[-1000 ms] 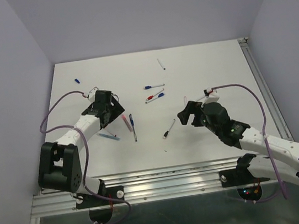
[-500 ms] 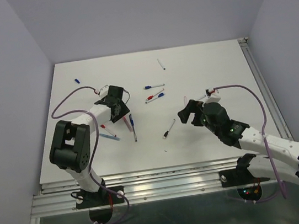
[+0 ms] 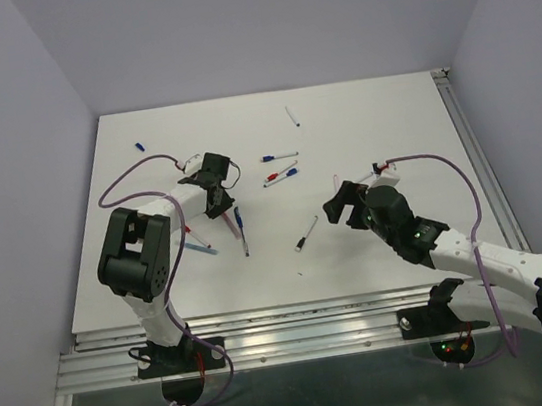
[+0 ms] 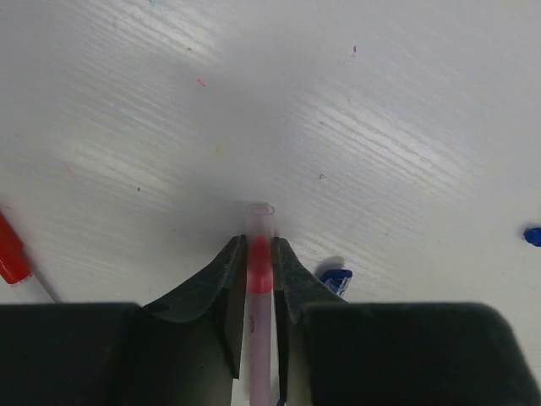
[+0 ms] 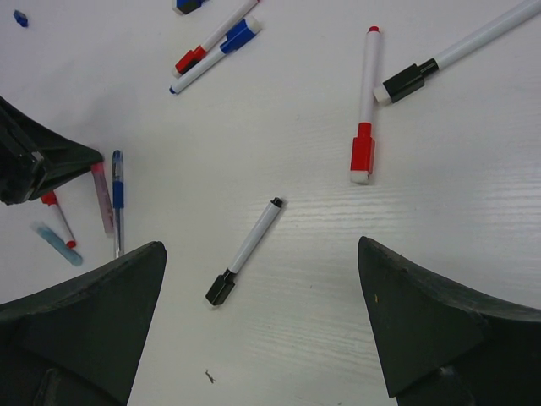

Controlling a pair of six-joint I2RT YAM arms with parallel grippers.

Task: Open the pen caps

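Left fingers (image 4: 215, 279): closed on a pink pen (image 4: 259, 269). Its long axis runs flat along the worktop between them. I cannot tell whether its far end carries a cap.
Right fingers (image 5: 93, 313): spread wide, gripping nothing.
Black-capped pen (image 5: 256, 227): flat on the worktop ahead of the right fingers, within their span and slanted across it.
Black cap (image 5: 221, 289): on the pen end nearer the right fingers.
Nearer arm: the right, by my judgement.
End of a blue pen (image 4: 336, 280): just beside the left fingers.
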